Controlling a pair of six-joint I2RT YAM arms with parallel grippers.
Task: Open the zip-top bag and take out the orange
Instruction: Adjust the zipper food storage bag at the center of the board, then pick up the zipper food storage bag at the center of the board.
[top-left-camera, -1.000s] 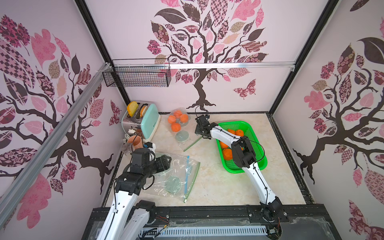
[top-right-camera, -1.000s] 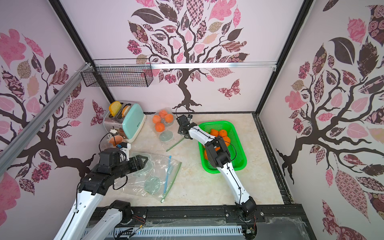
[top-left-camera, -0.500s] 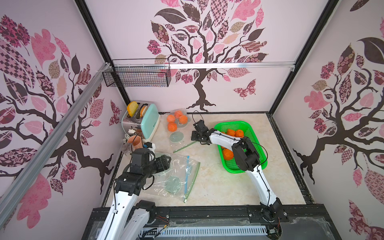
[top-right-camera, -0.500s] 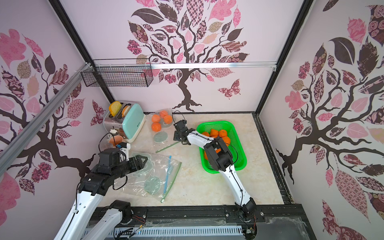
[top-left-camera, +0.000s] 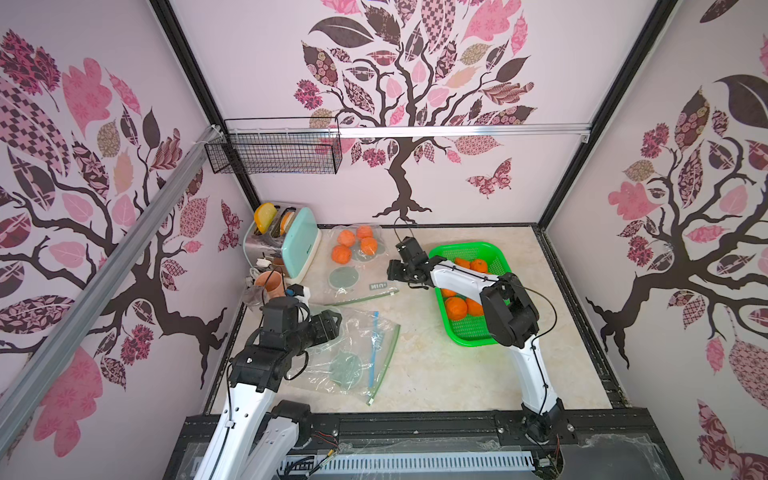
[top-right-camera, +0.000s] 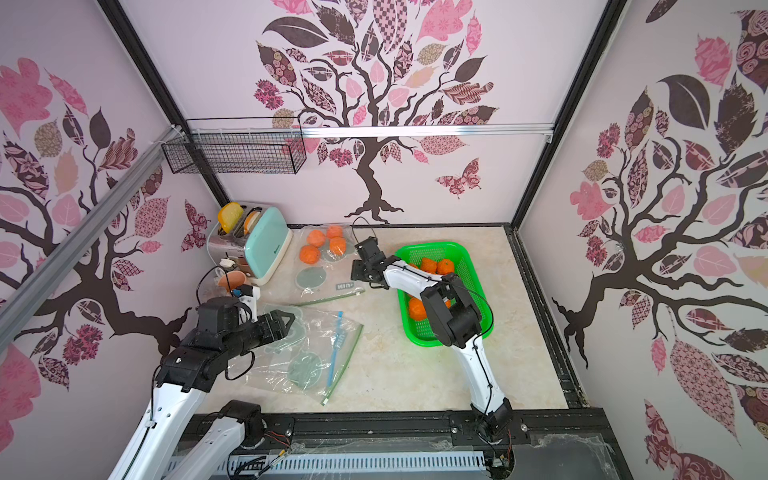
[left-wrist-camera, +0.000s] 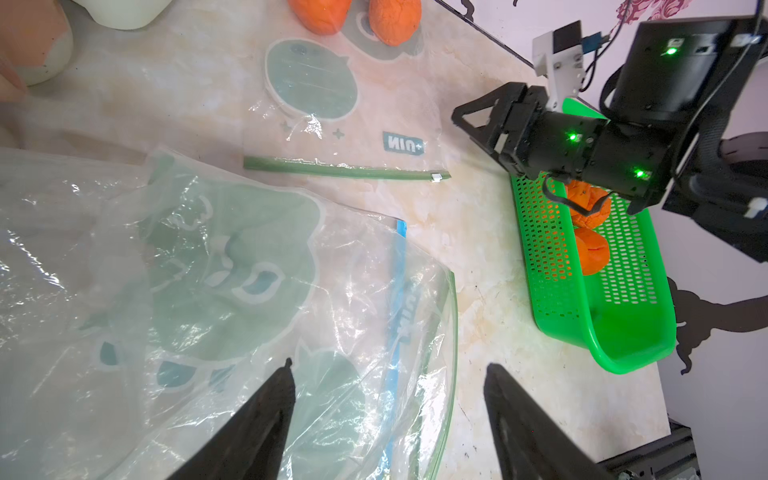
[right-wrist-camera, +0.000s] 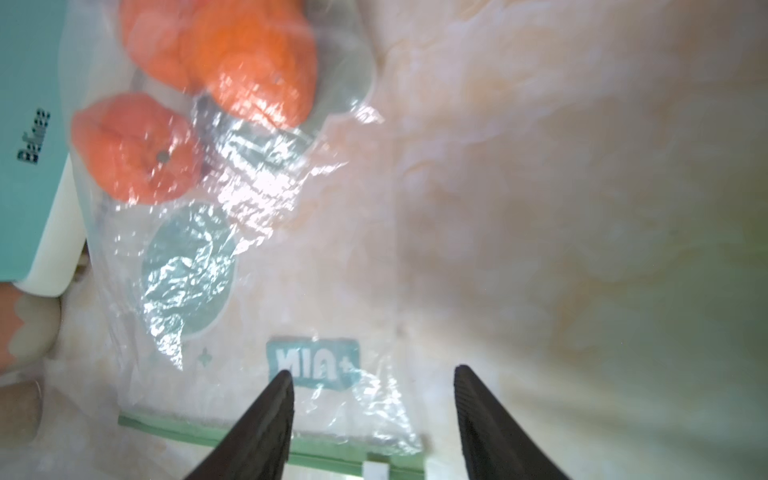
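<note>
Where the desk (top-left-camera: 436, 374) meets its near edge, the middle and right lie bare, leaving free room. At the near-left, the left gripper (left-wrist-camera: 388, 368) hangs with jaws spread, gripping nothing, above crumpled empty bags (top-left-camera: 353, 353). Farther in, a green basket (top-left-camera: 469, 341) of fruit stands toward the right edge. Just left of it, the right gripper (right-wrist-camera: 372, 372) is also released, its fingers straddling a corner of the zip-top bag (top-left-camera: 353, 270) near the zip strip (top-left-camera: 365, 297). The oranges (top-left-camera: 341, 254) sit inside at the bag's far end, by the back edge, beside the toaster (top-left-camera: 299, 243) in the far-left corner.
</note>
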